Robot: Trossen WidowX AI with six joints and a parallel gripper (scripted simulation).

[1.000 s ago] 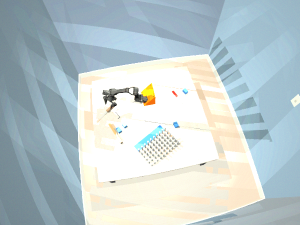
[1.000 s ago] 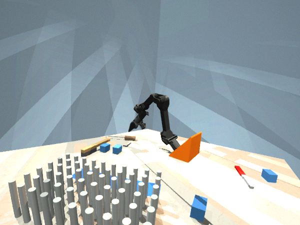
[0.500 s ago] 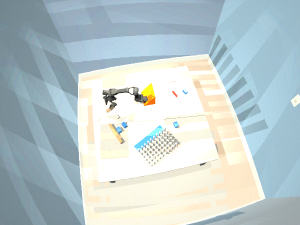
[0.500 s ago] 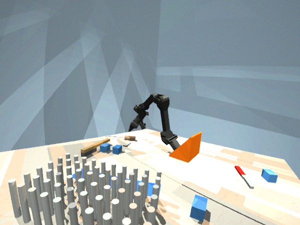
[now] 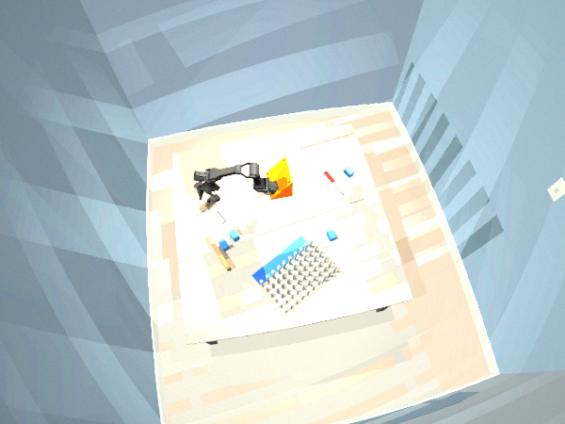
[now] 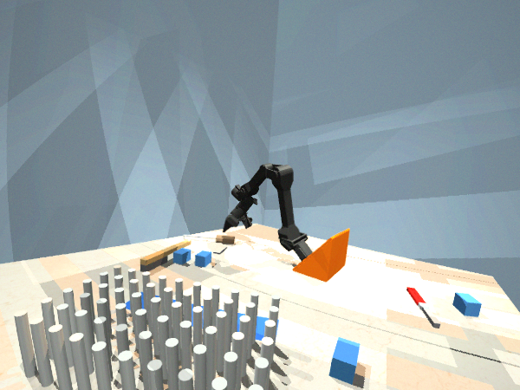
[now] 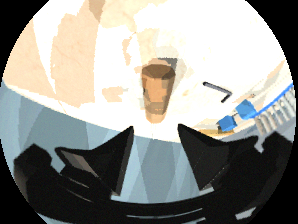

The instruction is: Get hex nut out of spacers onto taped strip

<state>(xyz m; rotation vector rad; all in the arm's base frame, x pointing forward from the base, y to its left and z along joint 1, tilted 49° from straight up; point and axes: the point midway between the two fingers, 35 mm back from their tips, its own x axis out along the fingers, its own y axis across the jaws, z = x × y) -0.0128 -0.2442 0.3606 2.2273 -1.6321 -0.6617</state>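
My gripper (image 5: pixel 207 192) (image 6: pixel 234 225) (image 7: pixel 155 127) is open and empty. It hangs a little above a brown-handled tool (image 5: pixel 205 204) (image 6: pixel 225 239) (image 7: pixel 157 92), which lies on the table just ahead of the fingertips. A small dark L-shaped key (image 5: pixel 222 217) (image 6: pixel 219 253) (image 7: pixel 218 90) lies beside it. The field of standing grey spacers (image 5: pixel 301 275) (image 6: pixel 152 329) is far from the gripper. The blue taped strip (image 5: pixel 278 261) (image 6: pixel 261 326) runs along its near edge. The nut is hidden among the spacers.
A wooden bar (image 5: pixel 220 254) (image 6: pixel 165 253) and two blue cubes (image 5: pixel 234 236) (image 6: pixel 203 258) lie between gripper and spacers. An orange wedge (image 5: pixel 281 179) (image 6: pixel 327 257) stands at the arm's base. A red-handled tool (image 5: pixel 331 180) (image 6: pixel 420 303) and more blue cubes (image 5: pixel 331 234) (image 6: pixel 467 303) lie to the right.
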